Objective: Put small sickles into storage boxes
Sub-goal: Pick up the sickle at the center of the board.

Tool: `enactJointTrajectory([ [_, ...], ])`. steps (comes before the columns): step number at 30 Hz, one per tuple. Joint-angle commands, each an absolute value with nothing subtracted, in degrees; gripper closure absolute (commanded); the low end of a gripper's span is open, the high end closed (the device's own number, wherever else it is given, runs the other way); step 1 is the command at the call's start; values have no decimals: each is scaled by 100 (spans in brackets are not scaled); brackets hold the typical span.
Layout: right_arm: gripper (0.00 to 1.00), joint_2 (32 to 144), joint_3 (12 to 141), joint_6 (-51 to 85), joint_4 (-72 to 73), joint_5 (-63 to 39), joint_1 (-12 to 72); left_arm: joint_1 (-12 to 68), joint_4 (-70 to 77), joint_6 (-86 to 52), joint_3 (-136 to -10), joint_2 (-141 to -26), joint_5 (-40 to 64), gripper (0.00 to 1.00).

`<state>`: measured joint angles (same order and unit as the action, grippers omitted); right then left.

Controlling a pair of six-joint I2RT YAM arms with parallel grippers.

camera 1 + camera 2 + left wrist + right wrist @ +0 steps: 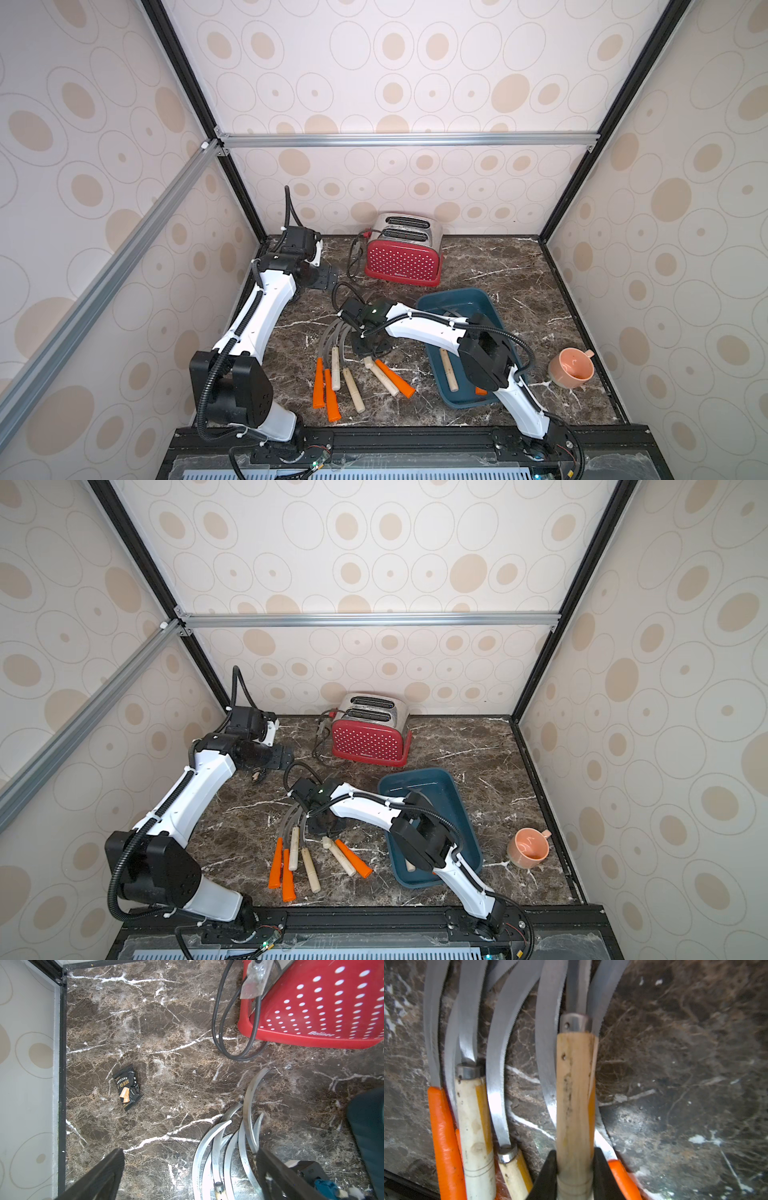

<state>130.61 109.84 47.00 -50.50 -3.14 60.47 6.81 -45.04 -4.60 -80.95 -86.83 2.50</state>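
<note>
dark marble tabletop (519, 270), red toaster (402, 262) at the back. right gripper (575, 1167) is clamped on the handle of a pale-handled sickle (574, 1084) among the loose sickles (336, 374) beside the teal tray (478, 305), which holds a wooden-handled sickle (449, 370). left gripper (190, 1154) hangs near the far left corner, jaws apart, holding nothing.

Toaster (402, 262) blocks rear; open lane between tray (457, 297), cup (571, 369).
</note>
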Motion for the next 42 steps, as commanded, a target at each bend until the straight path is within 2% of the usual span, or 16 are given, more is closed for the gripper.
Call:
enactJointTrajectory([
  [1,100,12879,11098,4408,-5403,-161,6032,668,-4526,-357,-8271,-8727,349,1],
  [12,100,12690,11303,3896,-6154,185,6040,667,-4509,-308,-8427,-8720,411,1],
  [30,100,12301,11188,3346,-6548,339,6078,663,-4535,-277,-8578,-8606,604,1],
  [42,100,12258,11346,3160,-7116,876,6081,668,-4609,-237,-8678,-8631,628,1],
])
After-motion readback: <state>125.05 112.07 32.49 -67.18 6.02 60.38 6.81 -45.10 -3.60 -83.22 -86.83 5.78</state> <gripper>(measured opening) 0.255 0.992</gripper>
